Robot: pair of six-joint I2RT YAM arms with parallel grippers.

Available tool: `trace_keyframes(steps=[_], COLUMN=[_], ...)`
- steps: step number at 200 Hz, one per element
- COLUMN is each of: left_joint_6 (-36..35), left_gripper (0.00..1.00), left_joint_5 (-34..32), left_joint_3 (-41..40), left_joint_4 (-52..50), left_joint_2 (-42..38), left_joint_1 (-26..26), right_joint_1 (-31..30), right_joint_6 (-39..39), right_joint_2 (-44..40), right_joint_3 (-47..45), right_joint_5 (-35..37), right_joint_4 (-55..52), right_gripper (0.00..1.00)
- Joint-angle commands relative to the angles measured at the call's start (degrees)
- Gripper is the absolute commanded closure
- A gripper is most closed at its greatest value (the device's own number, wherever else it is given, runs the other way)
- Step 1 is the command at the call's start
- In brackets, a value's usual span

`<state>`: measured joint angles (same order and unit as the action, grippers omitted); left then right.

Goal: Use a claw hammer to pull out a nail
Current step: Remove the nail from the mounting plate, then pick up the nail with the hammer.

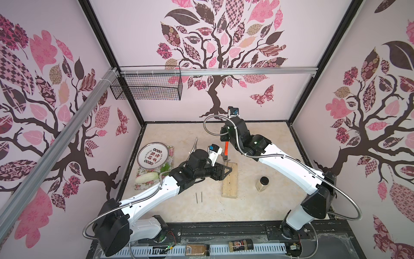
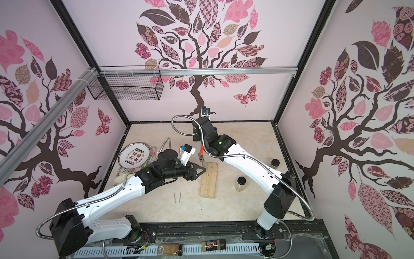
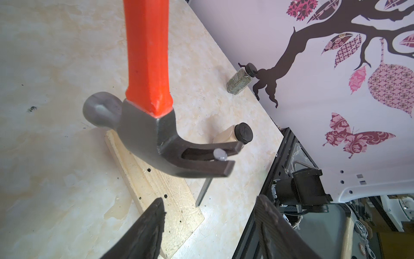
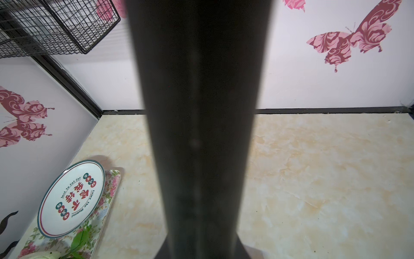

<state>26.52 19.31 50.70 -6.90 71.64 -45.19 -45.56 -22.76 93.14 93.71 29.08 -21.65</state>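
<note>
The claw hammer [image 3: 147, 94] hangs head-down over the far end of the pale wooden block [image 1: 230, 181]. It has an orange neck and a dark steel head. My right gripper [image 1: 224, 136] is shut on its black handle [image 4: 201, 112], which fills the middle of the right wrist view. A nail [image 3: 205, 190] sits in the claw's slot, head on top; its tip hangs free beside the block's edge. My left gripper [image 3: 208, 215] is open next to the block's far end, just short of the nail, with nothing between its fingers [image 3: 154, 224].
Two loose nails [image 1: 199, 197] lie on the table left of the block. A black-lidded jar [image 1: 262, 183] stands to its right, another jar [image 2: 274, 163] farther back. A plate [image 1: 153, 155] on a floral tray [image 1: 143, 182] sits at the left, under a wire basket [image 1: 147, 87].
</note>
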Motion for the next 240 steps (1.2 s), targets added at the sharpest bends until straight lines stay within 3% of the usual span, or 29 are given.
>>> trace_keyframes(steps=[1,64,81,125,165,240], left_joint_6=[-0.49,0.38,0.39,0.63,0.46,1.65], left_gripper=[0.38,0.58,0.69,0.84,0.93,0.95], left_joint_5=[1.56,2.66,2.66,2.06,2.72,5.16], left_joint_3=[3.71,4.70,4.69,4.54,5.59,8.88], left_joint_4=[2.20,5.16,5.06,4.53,3.52,-0.97], left_joint_2=[0.51,2.18,2.21,1.14,0.42,-3.61], left_joint_1=[0.16,0.19,0.18,0.12,0.17,-0.31], right_joint_1=[-0.23,-0.21,-0.17,-0.21,-0.21,-0.09], right_joint_6=[-1.01,-1.58,-1.49,-1.32,-1.41,0.72], right_joint_2=[-3.59,-3.97,-4.15,-4.35,-4.64,-4.07], right_joint_3=[3.51,3.16,3.03,2.40,1.05,-4.99], right_joint_5=[-0.69,-0.56,-0.43,0.10,0.36,4.45], right_joint_4=[2.93,3.03,3.20,4.02,5.61,13.52], right_gripper=[0.95,0.95,0.94,0.95,0.95,0.95])
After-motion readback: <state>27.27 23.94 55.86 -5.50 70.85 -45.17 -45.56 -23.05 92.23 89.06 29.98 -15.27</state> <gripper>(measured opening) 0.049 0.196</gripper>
